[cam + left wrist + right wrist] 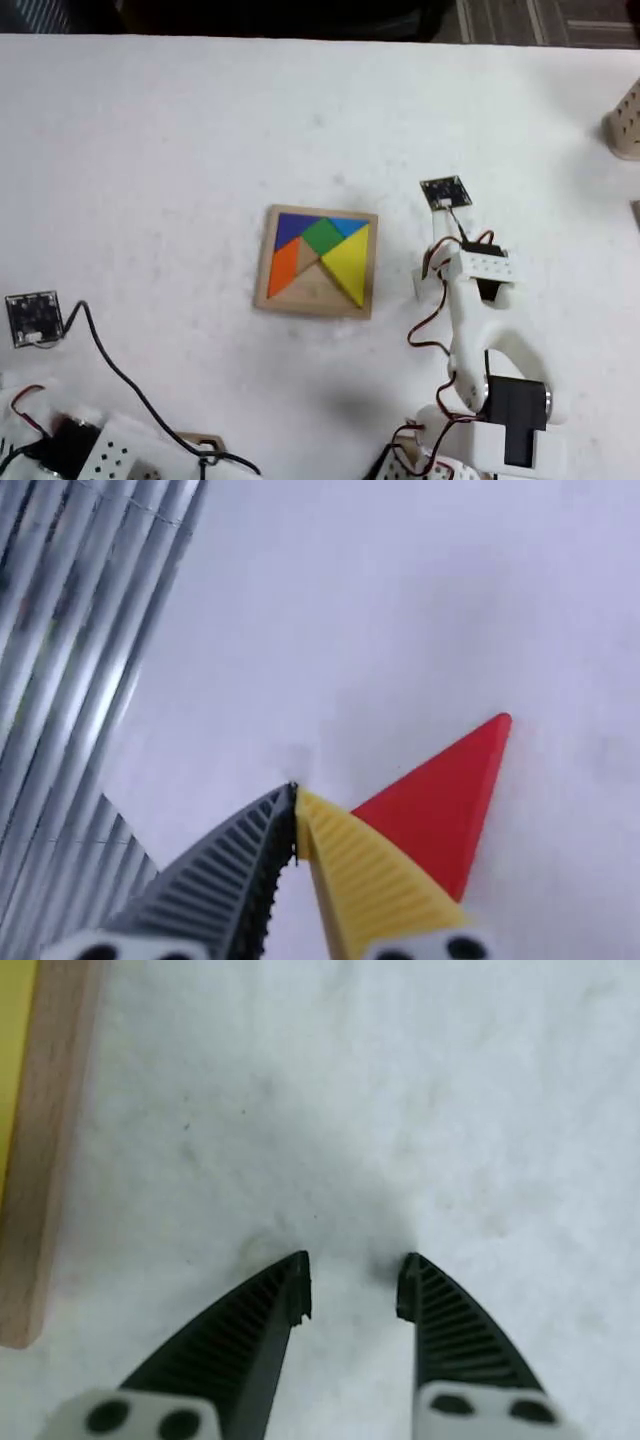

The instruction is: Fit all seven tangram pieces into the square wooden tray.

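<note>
The left tool (295,798) is nearest, its grey and yellow fingers pressed together at the tips with nothing between them. A red triangle (440,795) lies flat on the white tabletop (400,600) just beside the yellow finger. The right tool (355,1285) hangs narrowly parted over bare tabletop, near the rim of the wooden tray (50,1160). From above, the tray sits mid-tabletop holding a blue piece (288,228), green piece (322,235), light blue piece (350,226), orange piece (284,268) and yellow piece (348,262), with a plain wood-coloured area toward the arms
</note>
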### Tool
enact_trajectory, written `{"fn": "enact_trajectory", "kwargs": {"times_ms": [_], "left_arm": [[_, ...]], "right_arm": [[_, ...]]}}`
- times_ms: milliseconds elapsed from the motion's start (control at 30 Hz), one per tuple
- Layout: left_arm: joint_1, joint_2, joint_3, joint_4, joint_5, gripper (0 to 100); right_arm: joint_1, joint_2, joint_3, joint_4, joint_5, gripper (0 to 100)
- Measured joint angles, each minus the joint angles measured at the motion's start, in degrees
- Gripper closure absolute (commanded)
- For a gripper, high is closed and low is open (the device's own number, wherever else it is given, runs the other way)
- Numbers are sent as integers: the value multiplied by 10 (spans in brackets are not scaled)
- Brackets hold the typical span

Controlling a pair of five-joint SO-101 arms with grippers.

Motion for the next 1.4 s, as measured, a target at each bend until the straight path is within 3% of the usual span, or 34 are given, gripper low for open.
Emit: {"fn": "enact_trajectory", "kwargs": {"times_ms": [233,467,967,1100,1233,1400], "left_arm": [[64,0,-81,164,41,966],[81,49,-131,199,91,857],[56,641,-396,121,86,851],[45,780,-486,120,79,742],[25,886,-574,135,23,603],[-6,973,-664,193,-68,600]], "right_arm": [[0,0,0,0,5,861],[0,0,0,0,5,861],[0,0,0,0,5,861],[0,0,0,0,5,861],[0,0,0,0,5,861],[0,0,0,0,5,861]]}}
